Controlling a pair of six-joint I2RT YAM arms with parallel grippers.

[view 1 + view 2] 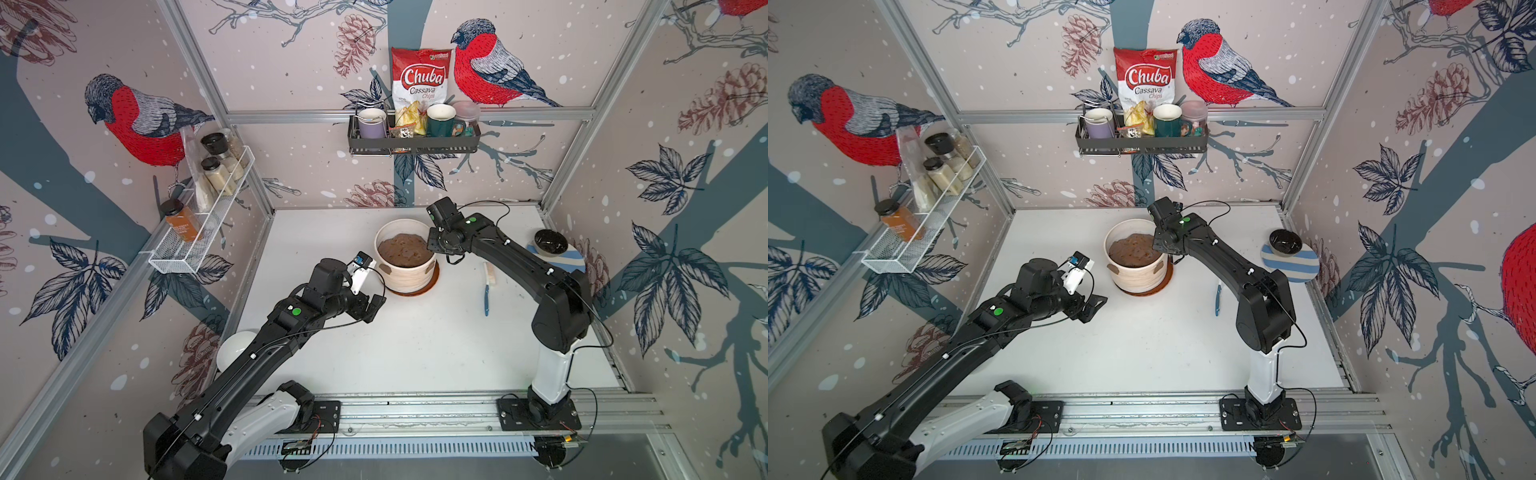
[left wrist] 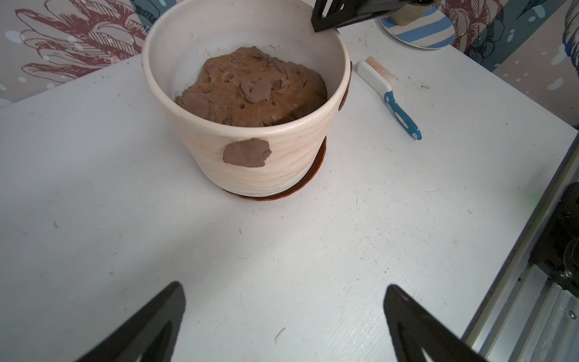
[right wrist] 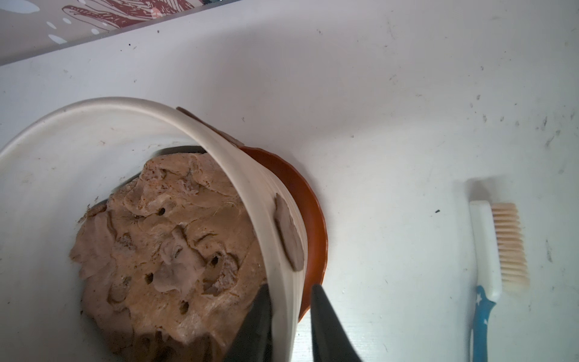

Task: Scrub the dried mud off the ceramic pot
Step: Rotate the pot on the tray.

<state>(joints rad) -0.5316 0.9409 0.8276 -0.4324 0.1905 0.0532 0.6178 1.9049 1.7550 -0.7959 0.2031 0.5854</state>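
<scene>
The ceramic pot (image 1: 409,276) (image 1: 1138,278) (image 2: 282,166) stands on a brown saucer (image 3: 313,200) at mid-table, filled with brown soil. Dried mud patches stick to its outer wall: one faces the left wrist camera (image 2: 247,153), another sits on the side toward the brush (image 3: 289,233) (image 2: 344,97), and a third lies near the rim (image 3: 213,125). My right gripper (image 3: 291,286) (image 1: 434,249) straddles the pot's rim (image 3: 219,147), one finger inside, one outside, closing on the wall. My left gripper (image 2: 283,285) (image 1: 376,305) hangs open and holds nothing, short of the pot's front left.
A blue-handled white brush (image 1: 488,286) (image 3: 495,260) lies on the table right of the pot. A black bowl (image 1: 550,241) sits on a striped plate (image 1: 575,259) at the far right. A white round object (image 1: 235,351) lies by the left arm. Racks hang on the walls.
</scene>
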